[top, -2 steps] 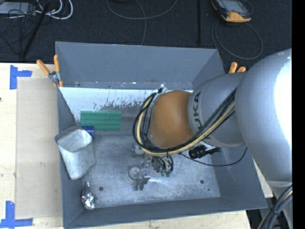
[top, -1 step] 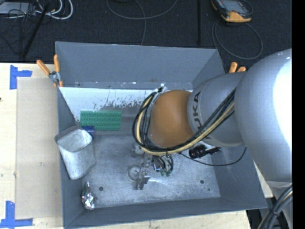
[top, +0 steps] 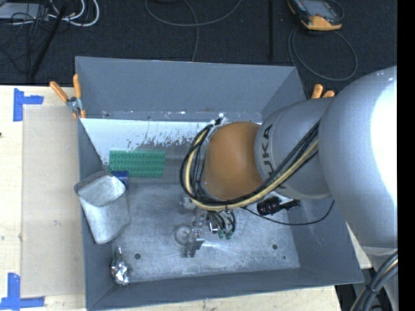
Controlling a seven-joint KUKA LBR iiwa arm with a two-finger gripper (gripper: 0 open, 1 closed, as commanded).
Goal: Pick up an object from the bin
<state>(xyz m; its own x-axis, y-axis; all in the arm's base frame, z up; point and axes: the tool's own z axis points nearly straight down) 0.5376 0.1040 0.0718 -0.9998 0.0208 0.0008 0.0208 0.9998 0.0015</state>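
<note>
Fingers point(top: 192, 237) down low over bare floor, mid-front of the bin point(top: 194, 96)
Can't tell how open they are. Grey cup point(top: 104, 206), green studded plate point(top: 137, 163) and foil wad point(top: 119, 267) all hug the left wall.

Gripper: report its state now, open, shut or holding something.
Gripper: cannot be told whether open or shut; it is low over the middle of the bin floor.
</note>
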